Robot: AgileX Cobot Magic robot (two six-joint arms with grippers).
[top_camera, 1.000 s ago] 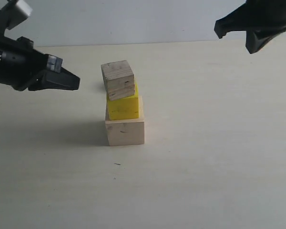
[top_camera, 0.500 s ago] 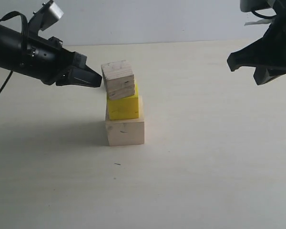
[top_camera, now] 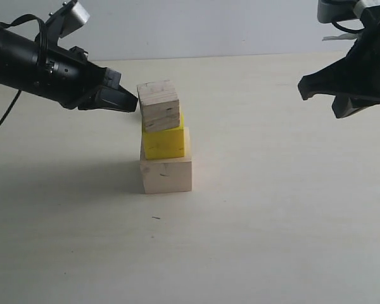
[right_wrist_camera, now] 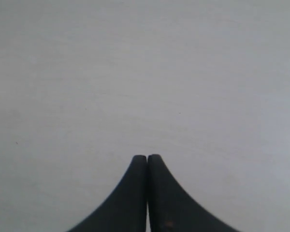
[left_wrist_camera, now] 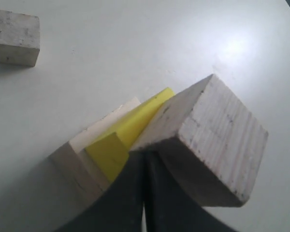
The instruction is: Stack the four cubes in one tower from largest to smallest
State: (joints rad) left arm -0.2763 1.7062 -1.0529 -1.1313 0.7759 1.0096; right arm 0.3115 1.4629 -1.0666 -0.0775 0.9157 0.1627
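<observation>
A small dark mark [top_camera: 155, 218] lies on the pale, matte table [top_camera: 272, 240], towards the near edge. Past it, about midway to the far edge and left of centre, stands the largest cube [top_camera: 166, 175] of pale wood. The yellow cube [top_camera: 164, 143] sits on it, and the grained cube [top_camera: 160, 106] sits on the yellow one, slightly turned against it.

The left claw [top_camera: 132, 103] has its jaws pressed together, holding nothing, and its tip touches the grained cube's left face. Half a second ago the tip stood just short of that face. The grained cube has since moved a little to the right and now sits more squarely over the yellow one.

The right claw [right_wrist_camera: 147, 159] is also pressed together and holds nothing. It hovers by the right edge, well apart from the stack, and has barely moved.

The smallest cube [left_wrist_camera: 17, 31] stands alone on the table, well apart from the stack, and only the left wrist view shows it.

Beyond the far edge is a plain light-grey wall [top_camera: 196, 25].
</observation>
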